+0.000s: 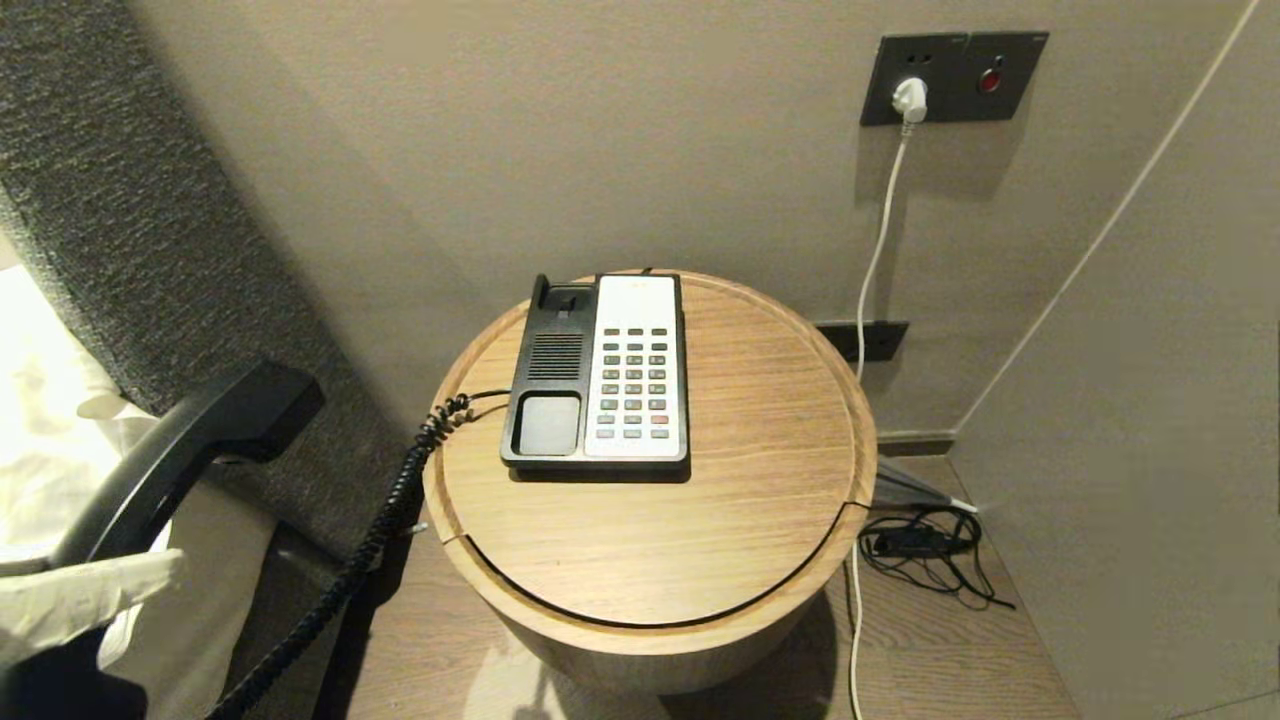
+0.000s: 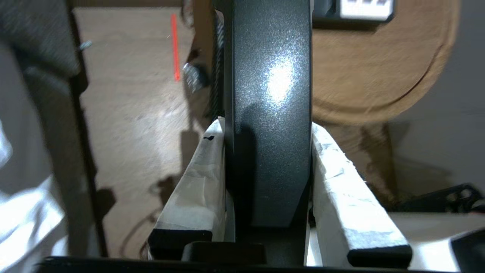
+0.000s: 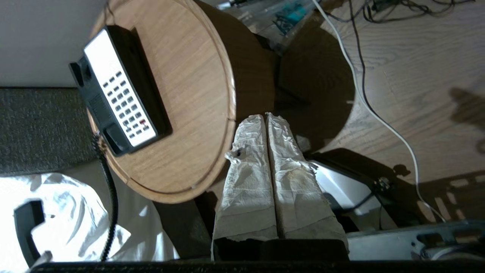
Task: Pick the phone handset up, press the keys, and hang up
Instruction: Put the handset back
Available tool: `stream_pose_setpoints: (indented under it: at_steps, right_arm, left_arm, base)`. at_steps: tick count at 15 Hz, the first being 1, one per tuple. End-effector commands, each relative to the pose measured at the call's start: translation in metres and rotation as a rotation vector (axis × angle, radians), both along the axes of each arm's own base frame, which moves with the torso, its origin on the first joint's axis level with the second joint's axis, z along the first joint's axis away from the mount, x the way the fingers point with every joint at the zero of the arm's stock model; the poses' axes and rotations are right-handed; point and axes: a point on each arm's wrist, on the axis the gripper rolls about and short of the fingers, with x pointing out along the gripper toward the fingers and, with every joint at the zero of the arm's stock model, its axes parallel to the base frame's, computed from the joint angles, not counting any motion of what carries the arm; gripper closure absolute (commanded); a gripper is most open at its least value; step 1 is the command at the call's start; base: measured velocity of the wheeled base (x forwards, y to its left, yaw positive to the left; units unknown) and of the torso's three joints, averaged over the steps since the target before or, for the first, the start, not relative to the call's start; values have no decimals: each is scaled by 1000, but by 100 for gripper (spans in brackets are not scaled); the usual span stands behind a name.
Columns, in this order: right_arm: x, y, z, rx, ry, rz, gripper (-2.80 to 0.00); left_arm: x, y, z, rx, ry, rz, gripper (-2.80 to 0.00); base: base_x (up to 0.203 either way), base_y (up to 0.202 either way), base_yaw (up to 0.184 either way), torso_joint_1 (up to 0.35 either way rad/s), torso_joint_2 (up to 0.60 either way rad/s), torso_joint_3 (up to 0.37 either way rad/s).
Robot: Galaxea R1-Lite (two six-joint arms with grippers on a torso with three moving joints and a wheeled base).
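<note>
The black handset [image 1: 200, 440] is off the phone, held in the air left of the table by my left gripper [image 1: 90, 575]. In the left wrist view the white-wrapped fingers [image 2: 206, 167] clamp the handset [image 2: 271, 94] from both sides; the left gripper [image 2: 267, 127] is shut on it. The phone base [image 1: 600, 375] lies on the round wooden table [image 1: 700, 540], its cradle [image 1: 550, 380] empty and its white keypad [image 1: 633, 385] uncovered. A coiled cord [image 1: 370, 540] runs from the base down to the left. My right gripper [image 3: 266, 115] is shut and empty, off the table's near edge, away from the phone base [image 3: 117, 110].
A grey upholstered headboard [image 1: 110, 200] and white bedding [image 1: 40, 430] are at the left. A wall socket with a white plug [image 1: 908, 98] and its cable [image 1: 875, 260] are behind the table at the right. Black cables [image 1: 925, 545] lie on the floor.
</note>
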Motion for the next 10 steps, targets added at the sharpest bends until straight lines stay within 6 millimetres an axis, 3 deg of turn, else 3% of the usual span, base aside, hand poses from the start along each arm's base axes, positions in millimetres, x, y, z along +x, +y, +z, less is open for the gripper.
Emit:
stream_pose_setpoints:
  at_steps: [1, 6, 10]
  right_arm:
    - [-7, -3, -3, 10, 4, -2, 0]
    - [-24, -8, 7, 107, -95, 34, 0]
    - [-29, -8, 16, 188, -211, 101, 0]
  left_arm:
    - [20, -11, -1, 10, 27, -15, 0]
    - [77, -48, 3, 85, 18, -96, 0]
    - [122, -92, 1, 163, 20, -68, 0]
  base:
    - [0, 0, 0, 0, 0, 0]
    - [0, 0, 0, 0, 0, 0]
    - [0, 0, 0, 0, 0, 0]
